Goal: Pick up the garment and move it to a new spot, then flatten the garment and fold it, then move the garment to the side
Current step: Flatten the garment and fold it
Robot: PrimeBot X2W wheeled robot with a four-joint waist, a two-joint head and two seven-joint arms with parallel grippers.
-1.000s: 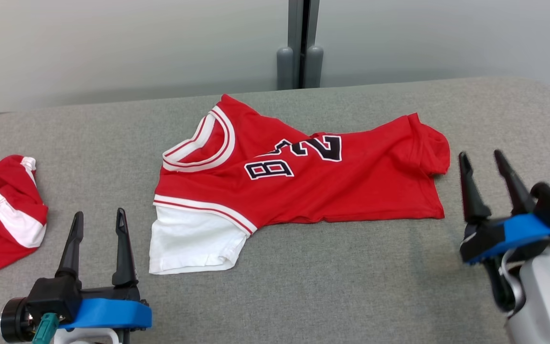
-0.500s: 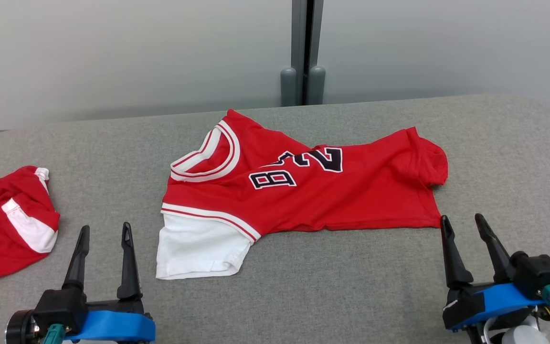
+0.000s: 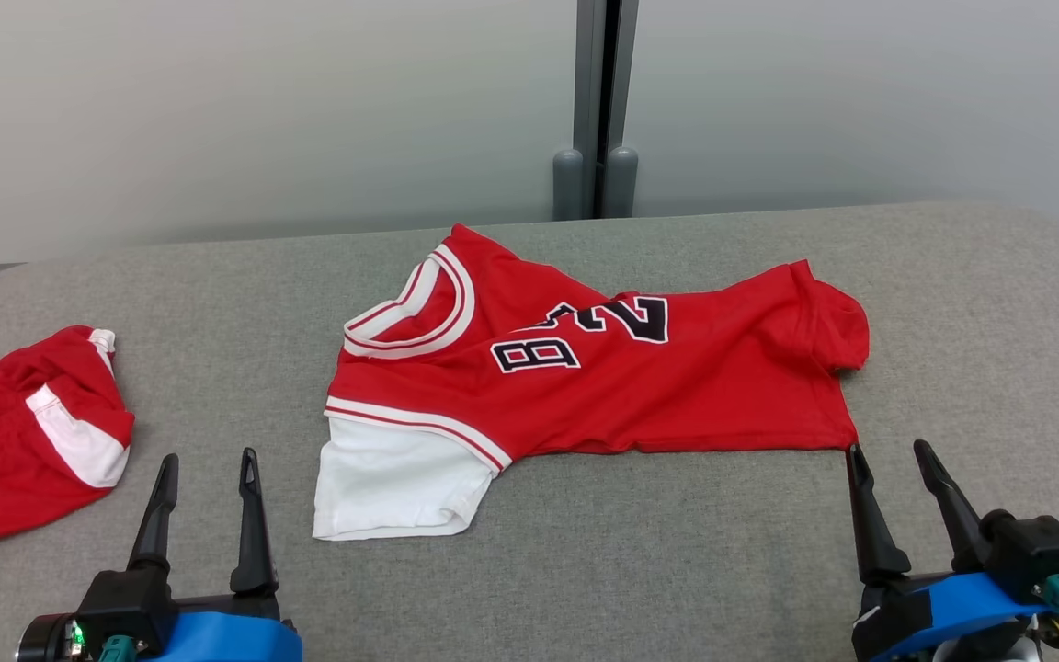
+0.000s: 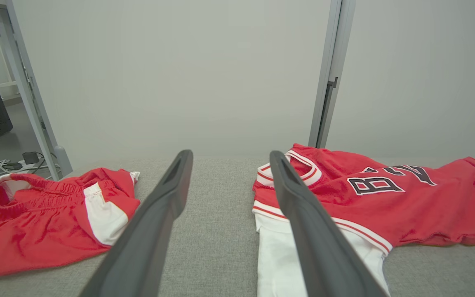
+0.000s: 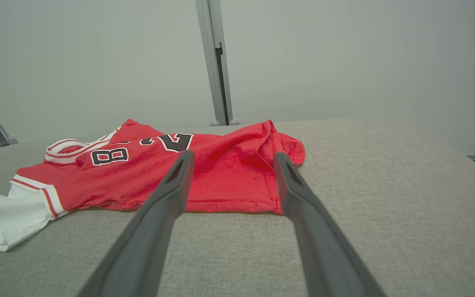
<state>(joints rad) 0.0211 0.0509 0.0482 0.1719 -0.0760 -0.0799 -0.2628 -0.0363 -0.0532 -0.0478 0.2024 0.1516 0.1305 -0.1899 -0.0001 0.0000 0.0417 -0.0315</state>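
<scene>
- The jersey lies on the grey table, across its middle. It is mostly flat and free of both grippers.
- Orientation: the collar points to the robot's left and the hem to its right.
- A white sleeve sticks out at the near-left corner, toward the robot.
- The black digits are partly hidden by a crease that runs from the collar across the chest.
- The far-right hem corner is bunched and turned over itself.
- The left gripper is at the near edge of the table, between the shorts and the sleeve. Its fingers are spread wide and hold nothing.
- The right gripper is at the near right, fingers pointing away from the robot. It is spread wide and holds nothing.
- The right gripper's inner fingertip is well above the table, short of the near-right hem corner. It does not touch the cloth.
- In the right wrist view that hem corner lies in line with the gap between the fingers, beyond their tips.
- The shorts, red with a white panel, lie crumpled at the table's left edge, well apart from the jersey.
- A grey post stands against the pale wall behind the table.
</scene>
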